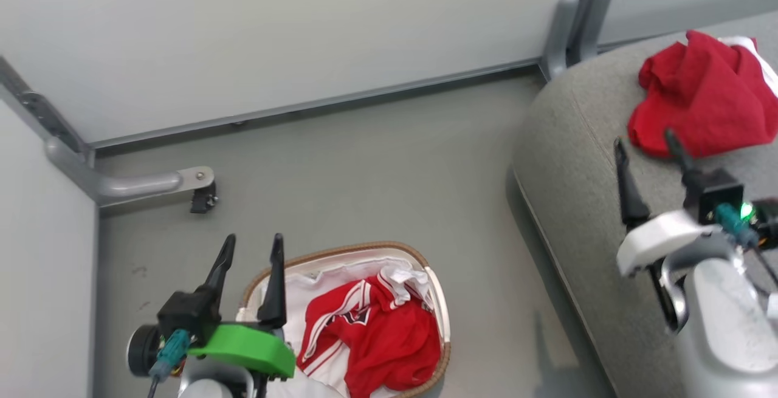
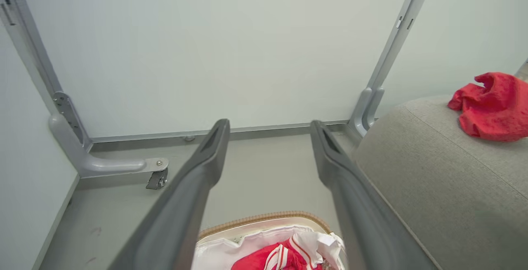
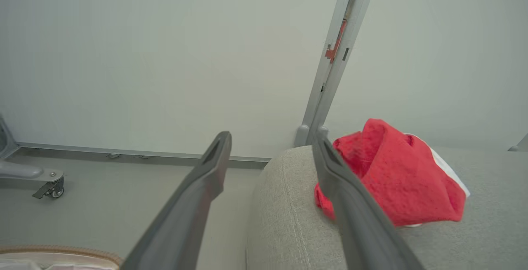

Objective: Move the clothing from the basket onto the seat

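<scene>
One red garment already lies on the far right of the seat, so I judge the job half done. The step in hand is fetching the other piece. That red top, trimmed with white stripes, lies bunched in the basket. The basket stands on the floor near me, left of the seat and apart from it.

My left pincer hovers above the basket's left edge. Its fingers point away toward the wall, spread apart and holding nothing. My right pincer hangs over the near part of the seat, just short of the laid garment, with its fingers likewise apart and empty.

Next, I reckon, my left arm must tip downward and shift right so the fingers straddle a raised fold of the top. Then they close and lift it clear without dragging out the white lining.
</scene>
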{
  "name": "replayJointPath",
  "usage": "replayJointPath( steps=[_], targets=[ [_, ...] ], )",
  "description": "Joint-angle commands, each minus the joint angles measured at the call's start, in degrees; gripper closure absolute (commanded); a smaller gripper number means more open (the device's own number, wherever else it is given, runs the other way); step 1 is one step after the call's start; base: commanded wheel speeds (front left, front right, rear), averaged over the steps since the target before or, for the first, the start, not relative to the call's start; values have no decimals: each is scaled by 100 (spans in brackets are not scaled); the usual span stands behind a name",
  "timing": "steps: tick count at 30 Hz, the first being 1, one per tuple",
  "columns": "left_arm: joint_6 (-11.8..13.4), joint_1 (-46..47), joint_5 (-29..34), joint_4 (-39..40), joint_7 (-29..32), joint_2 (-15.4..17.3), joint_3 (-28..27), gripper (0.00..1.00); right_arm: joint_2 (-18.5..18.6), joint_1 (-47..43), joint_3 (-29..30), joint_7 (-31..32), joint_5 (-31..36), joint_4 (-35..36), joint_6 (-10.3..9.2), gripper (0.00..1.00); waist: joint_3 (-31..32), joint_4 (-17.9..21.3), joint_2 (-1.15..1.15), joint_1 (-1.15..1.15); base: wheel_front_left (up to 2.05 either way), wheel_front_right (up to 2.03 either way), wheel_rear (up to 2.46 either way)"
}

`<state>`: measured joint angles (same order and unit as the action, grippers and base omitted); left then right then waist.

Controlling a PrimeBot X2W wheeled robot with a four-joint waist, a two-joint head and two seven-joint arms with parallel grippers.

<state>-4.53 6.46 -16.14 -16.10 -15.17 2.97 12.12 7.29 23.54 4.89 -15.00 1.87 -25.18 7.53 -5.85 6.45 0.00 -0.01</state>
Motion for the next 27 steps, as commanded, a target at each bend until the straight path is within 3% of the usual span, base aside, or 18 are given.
replayJointPath(
  steps=[1, 6, 12, 27],
  targets=[
    [5, -161, 27, 16, 3, -1, -123, 0, -89, -248, 10, -29, -87, 92, -8, 0, 365, -361, 0, 1, 0, 0, 0],
    [-15, -486, 32, 25, 3, -4, -480, 0, -358, -944, 4, -29, -184, 387, -7, 0, 494, -554, 0, 1, 0, 0, 0],
    [-37, -786, -61, 11, 3, -5, -660, 0, -432, -1588, -100, -28, -468, 673, -7, 0, 578, -735, 0, 1, 0, 0, 0],
    [-21, -1032, -132, -56, 3, -5, -689, 0, -430, -2023, -452, -28, -899, 769, -7, 0, 680, -746, 0, 1, 0, 0, 0]
  ],
)
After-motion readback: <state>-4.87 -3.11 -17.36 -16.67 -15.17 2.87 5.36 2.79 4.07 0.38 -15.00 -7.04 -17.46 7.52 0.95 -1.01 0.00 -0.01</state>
